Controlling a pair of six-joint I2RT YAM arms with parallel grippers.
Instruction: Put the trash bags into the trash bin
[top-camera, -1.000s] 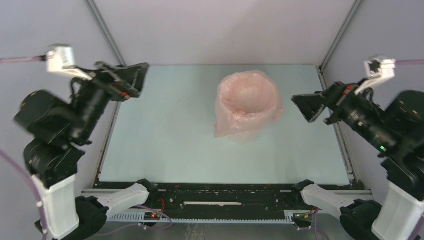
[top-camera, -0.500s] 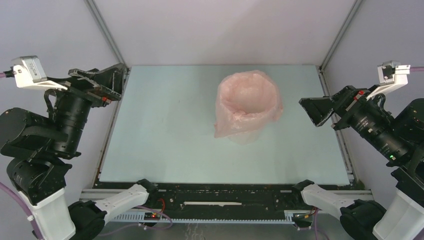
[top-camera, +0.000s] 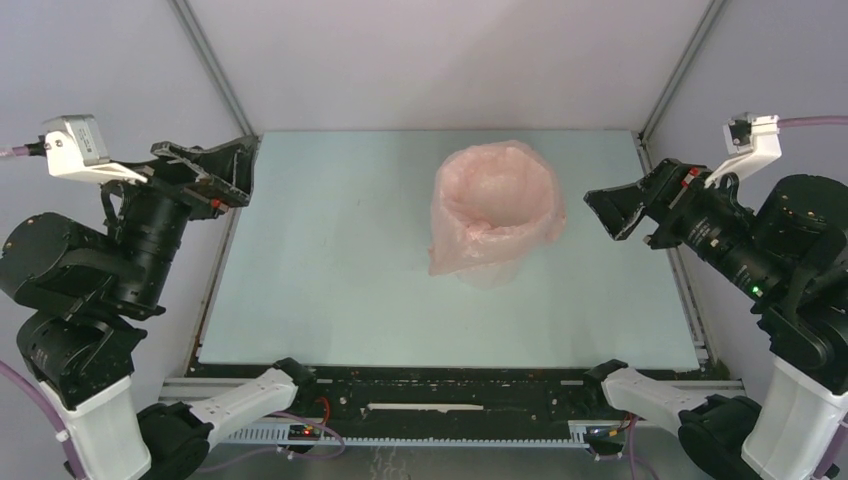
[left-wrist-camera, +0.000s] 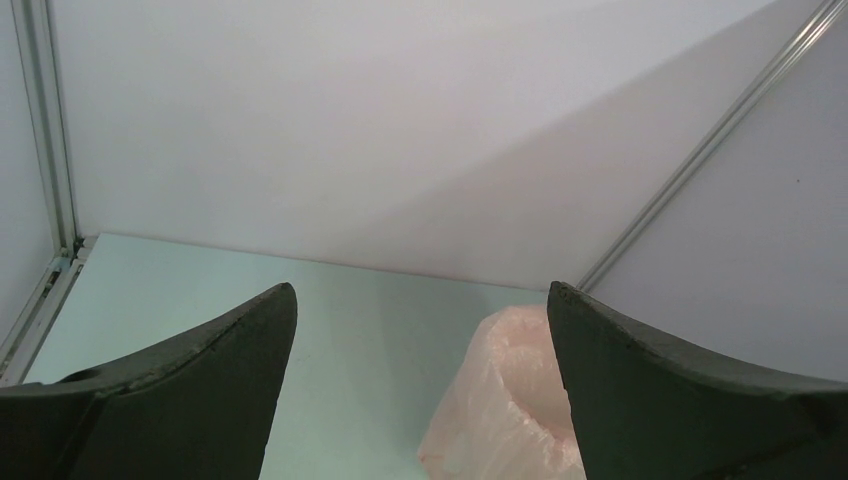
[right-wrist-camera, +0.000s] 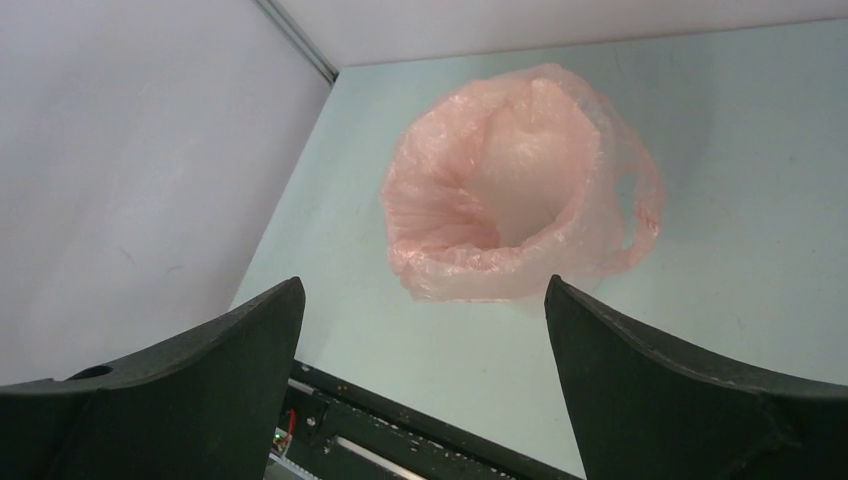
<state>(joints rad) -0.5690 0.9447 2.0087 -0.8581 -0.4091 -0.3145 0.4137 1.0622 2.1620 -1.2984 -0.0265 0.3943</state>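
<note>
The pale-pink trash bag (top-camera: 495, 205) stands mouth up on the table's far right half, its film folded out over the rim of the trash bin. Only a pale bit of the bin's base (top-camera: 490, 276) peeks out below the film. The right wrist view looks down into the bag (right-wrist-camera: 500, 190), with one handle loop (right-wrist-camera: 645, 215) hanging on its side. My left gripper (top-camera: 215, 170) hovers open over the table's left edge, far from the bag (left-wrist-camera: 500, 400). My right gripper (top-camera: 612, 212) is open too, just right of the bag. Neither gripper (left-wrist-camera: 422, 300) (right-wrist-camera: 422, 285) holds anything.
The pale green table top (top-camera: 330, 270) is ringed by grey enclosure walls and metal corner posts (top-camera: 215, 70). A black rail (top-camera: 450, 390) with the arm bases runs along the near edge.
The left arm has swung back to the left, carrying its gripper out to the table's left edge. The right gripper drew away a little, then came back toward the bag. The bag has not moved.
</note>
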